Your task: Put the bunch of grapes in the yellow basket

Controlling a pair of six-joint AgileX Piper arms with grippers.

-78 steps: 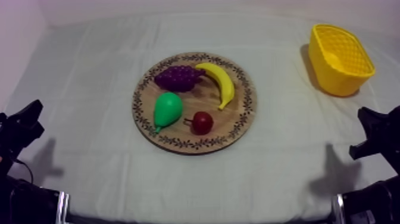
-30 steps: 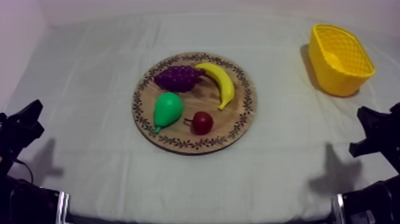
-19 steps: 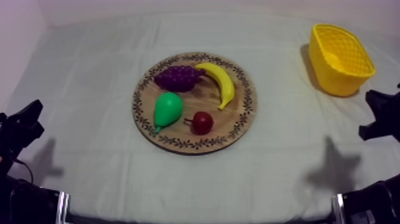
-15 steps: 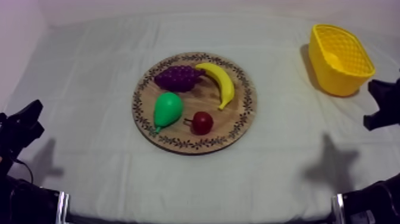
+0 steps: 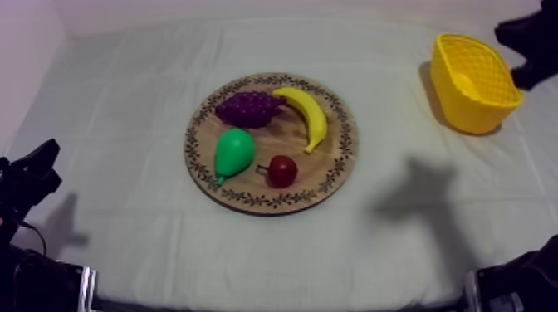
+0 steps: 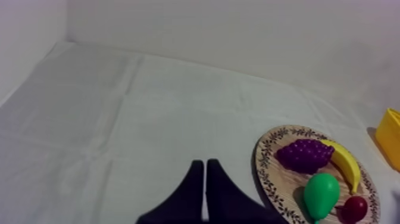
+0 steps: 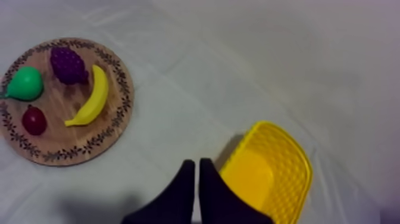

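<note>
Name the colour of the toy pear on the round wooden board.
Green toy pear, clearest in top view.

Top camera's above the table's near edge, tilted down and facing across the cloth point(image 5: 124, 241) to the far wall. It's wide enough to take in the wooden board point(image 5: 330, 173) and the yellow basket point(image 5: 465, 112) together. My left wrist camera sits well above the table and looks slantingly down past the left gripper point(image 6: 204, 162) over the cloth. The right wrist camera is high, pointing steeply down past the right gripper point(image 7: 194, 161). All three views share board and basket.
</note>
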